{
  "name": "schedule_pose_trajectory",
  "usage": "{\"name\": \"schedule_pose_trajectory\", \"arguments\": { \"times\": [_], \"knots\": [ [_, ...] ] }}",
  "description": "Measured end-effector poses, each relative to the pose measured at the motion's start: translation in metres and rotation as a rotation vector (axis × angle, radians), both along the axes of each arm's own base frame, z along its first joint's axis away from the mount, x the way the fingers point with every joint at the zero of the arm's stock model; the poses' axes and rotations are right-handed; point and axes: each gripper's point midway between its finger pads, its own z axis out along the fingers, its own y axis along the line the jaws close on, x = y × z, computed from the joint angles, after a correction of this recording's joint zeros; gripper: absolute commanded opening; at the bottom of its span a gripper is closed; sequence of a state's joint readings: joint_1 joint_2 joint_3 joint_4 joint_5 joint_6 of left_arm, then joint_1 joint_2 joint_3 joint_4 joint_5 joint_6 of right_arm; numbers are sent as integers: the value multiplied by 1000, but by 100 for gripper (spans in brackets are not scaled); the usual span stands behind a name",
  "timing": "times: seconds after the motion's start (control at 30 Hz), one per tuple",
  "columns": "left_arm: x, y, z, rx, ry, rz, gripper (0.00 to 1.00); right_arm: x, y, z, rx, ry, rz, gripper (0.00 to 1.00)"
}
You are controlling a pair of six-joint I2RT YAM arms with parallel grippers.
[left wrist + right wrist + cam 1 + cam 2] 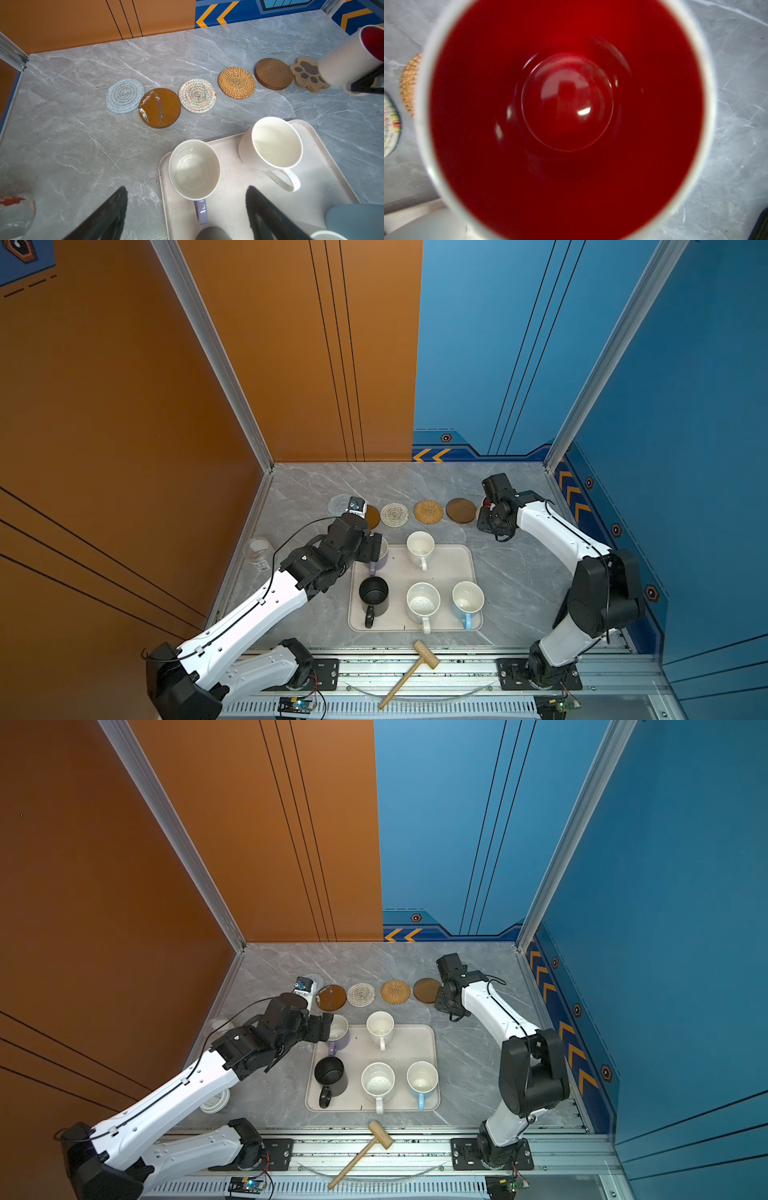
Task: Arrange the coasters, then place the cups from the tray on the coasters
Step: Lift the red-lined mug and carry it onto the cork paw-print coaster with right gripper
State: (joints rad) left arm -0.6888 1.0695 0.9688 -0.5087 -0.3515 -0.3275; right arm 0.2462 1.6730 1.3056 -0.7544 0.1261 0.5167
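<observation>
left claw wide near lavender mug | right claw holds red-lined mug at paw coaster

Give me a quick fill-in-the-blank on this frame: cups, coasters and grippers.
1. The tray holds ____ mugs.
2. The right gripper is shut on a white mug with a ____ inside.
3. The open left gripper is nearest the tray mug whose handle is ____.
4. The coaster beside the white mug is shaped like a ____.
Missing words: five; red; lavender; paw.
</observation>
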Motion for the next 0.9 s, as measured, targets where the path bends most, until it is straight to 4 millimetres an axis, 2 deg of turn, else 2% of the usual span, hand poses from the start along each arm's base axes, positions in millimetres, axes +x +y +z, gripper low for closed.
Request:
{"name": "schedule_pose_trajectory", "arguments": {
  "times": [0.23, 0.47, 0.8, 0.9],
  "knots": [
    [7, -4, -1, 2, -4, 4, 90, 23, -26, -19, -20, 40, -32, 0],
    [12, -8, -3, 11, 5, 6, 90, 53, -35, -30, -1, 38, -44, 0],
    [12, -8, -5, 11, 10, 9, 90, 66, -38, -56, 6, 81, -48, 0],
    [12, -8, -5, 9, 10, 11, 90, 66, -37, -56, 8, 81, -44, 0]
  ]
}}
